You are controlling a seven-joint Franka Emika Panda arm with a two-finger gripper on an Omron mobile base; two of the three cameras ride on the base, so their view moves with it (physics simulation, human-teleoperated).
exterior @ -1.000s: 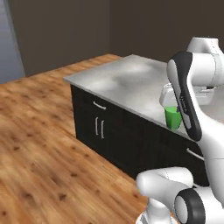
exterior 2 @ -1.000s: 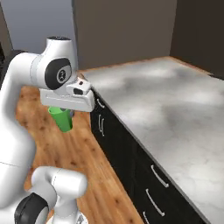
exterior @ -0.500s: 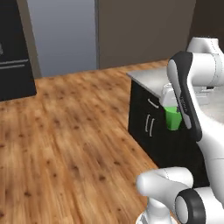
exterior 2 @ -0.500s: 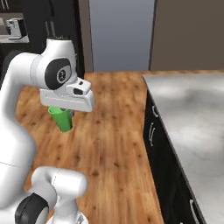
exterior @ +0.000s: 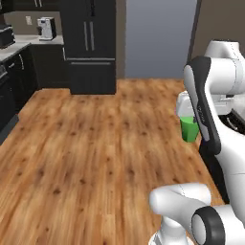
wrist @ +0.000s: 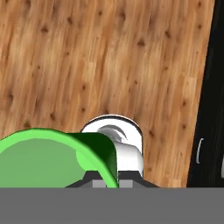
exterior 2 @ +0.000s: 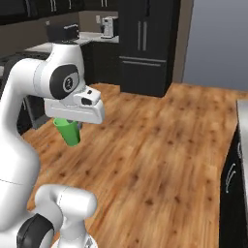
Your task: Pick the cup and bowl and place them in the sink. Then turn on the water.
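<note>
The cup (exterior: 189,129) is held up in the air under the white hand, pinched by the fingers (wrist: 107,181) at its rim, so it's carried well above the wooden floor (exterior: 91,143). In the right base view the green cup (exterior 2: 68,131) is seen hanging just below the gripper (exterior 2: 72,123), tapered end down. In the hand view the cup's open mouth (wrist: 48,159) is looked into from up close, with floor planks behind it. A tall black fridge (exterior: 88,43) is seen at the far wall, and a dark cabinet front (exterior 2: 235,193) with a handle is beside the robot. A small white appliance (exterior: 46,27) is parked on the far bench (exterior: 19,45).
</note>
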